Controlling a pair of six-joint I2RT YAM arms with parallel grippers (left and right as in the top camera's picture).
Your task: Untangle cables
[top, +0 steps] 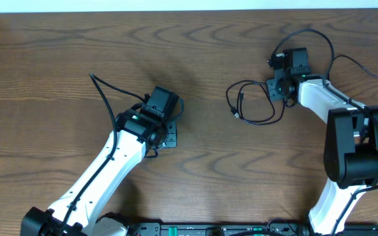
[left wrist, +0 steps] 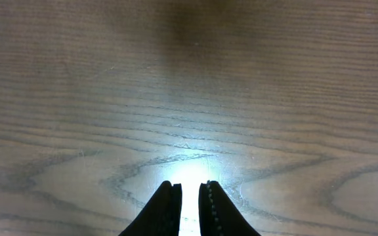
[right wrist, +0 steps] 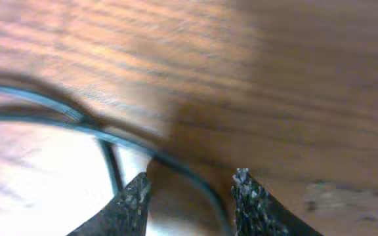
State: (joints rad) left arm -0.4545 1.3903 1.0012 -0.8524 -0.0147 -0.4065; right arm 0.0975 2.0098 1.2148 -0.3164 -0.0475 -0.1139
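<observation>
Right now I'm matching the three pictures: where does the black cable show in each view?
Overhead: cable looped right of centre, on the table.
Left wrist: not in it.
Right wrist: cable at lower left, running between the jaws.
Shared landmark: the wood-grain table, in all three.

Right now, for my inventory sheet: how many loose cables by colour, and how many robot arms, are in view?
Black loose cables: 2
White loose cable: 1
Robot arms: 2 (left arm, right arm)
Total: 5
</observation>
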